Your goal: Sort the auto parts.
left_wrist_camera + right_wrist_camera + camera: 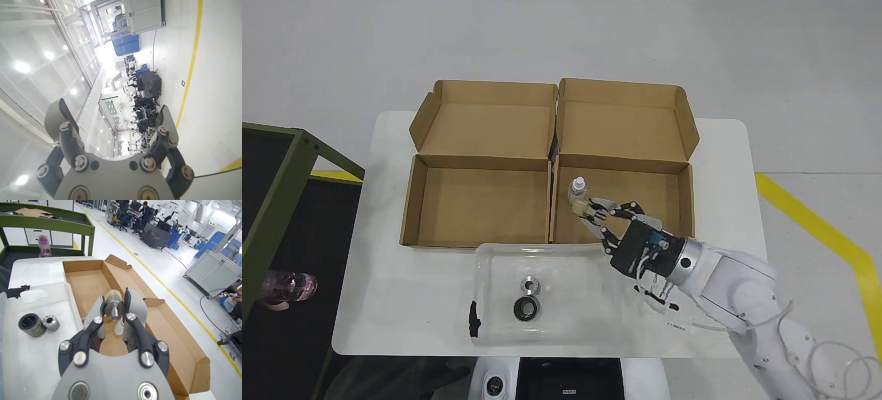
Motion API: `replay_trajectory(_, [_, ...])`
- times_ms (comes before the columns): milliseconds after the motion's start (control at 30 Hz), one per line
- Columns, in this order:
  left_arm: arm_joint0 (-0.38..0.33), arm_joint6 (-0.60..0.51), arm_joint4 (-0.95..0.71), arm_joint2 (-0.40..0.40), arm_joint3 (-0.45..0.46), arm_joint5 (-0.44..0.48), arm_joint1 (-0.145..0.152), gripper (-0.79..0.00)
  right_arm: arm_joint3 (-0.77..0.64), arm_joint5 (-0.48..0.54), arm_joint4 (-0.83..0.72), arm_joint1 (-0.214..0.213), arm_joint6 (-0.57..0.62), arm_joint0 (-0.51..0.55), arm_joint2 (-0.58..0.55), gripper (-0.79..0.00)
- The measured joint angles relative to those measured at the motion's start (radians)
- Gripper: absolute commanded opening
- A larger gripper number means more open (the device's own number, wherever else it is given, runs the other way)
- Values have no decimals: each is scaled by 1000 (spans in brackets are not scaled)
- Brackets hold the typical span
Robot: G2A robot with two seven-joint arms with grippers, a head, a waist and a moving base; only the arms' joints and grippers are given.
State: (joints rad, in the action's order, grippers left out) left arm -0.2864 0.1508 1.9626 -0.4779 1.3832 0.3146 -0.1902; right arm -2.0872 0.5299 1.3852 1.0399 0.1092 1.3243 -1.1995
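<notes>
My right gripper (pixel 115 297) has its 2 fingers clamped on the threaded metal part (pixel 112 308), held over the cardboard box (pixel 175 344). A small white bottle (pixel 118 329) sits just below the fingers. My left gripper (pixel 113 106) is spread wide.

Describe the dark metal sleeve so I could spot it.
Find the clear plastic tub on the white table, next to the two brown cardboard boxes. Two short metal cylinders stand side by side inside it. The dark grey sleeve is the larger; the small cylinder beside it is bright silver.
</notes>
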Motion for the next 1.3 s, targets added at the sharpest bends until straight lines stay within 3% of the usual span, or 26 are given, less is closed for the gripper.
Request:
replay_trajectory(433, [0,0,0,0,0,0,0,0,33,17,-35,1,41,-18,-32,-785])
replay_trajectory(900, [0,0,0,0,0,0,0,0,109,87,-116,5,196,-75,-9,-785])
replay_trajectory(1300, [0,0,0,0,0,0,0,0,158,194,-126,8,378,-194,40,-785])
